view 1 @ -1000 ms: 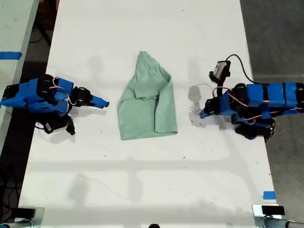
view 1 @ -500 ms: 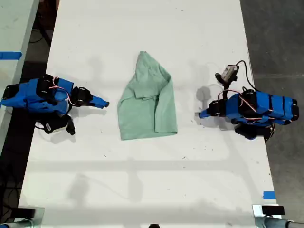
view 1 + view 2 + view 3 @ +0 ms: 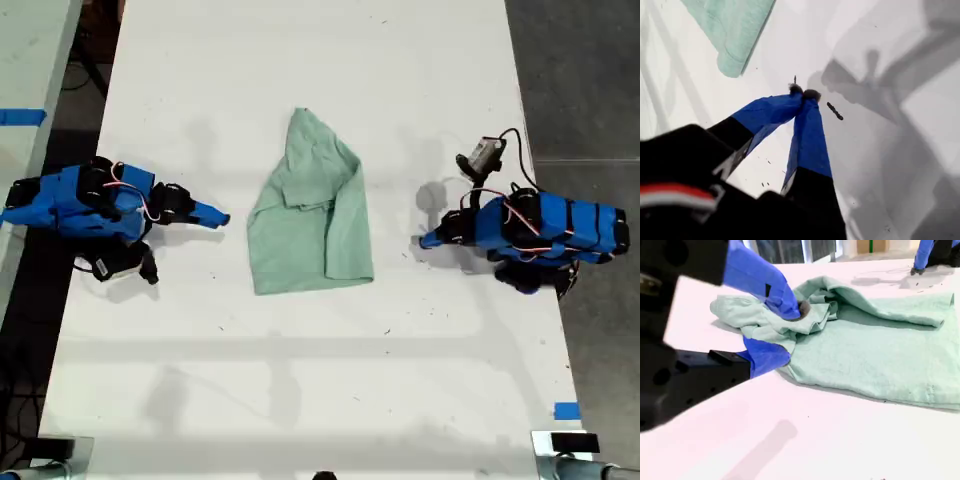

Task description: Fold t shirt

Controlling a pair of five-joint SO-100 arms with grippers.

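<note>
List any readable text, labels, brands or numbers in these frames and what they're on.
None readable in any view.
Pale mint-green cotton t shirt: plain, no print or tag showing.
White table top: only dark specks.
Blue tape pieces at the table edges: blank.
Blue and black arms, my first claw and my second claw: no lettering visible; a red-and-white strip in the first wrist view is too blurred to read.

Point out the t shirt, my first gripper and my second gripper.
t shirt [image 3: 310,228], exterior view, cloth's middle.
my first gripper [image 3: 427,241], exterior view, jaw tips.
my second gripper [image 3: 221,217], exterior view, jaw tips.
</note>
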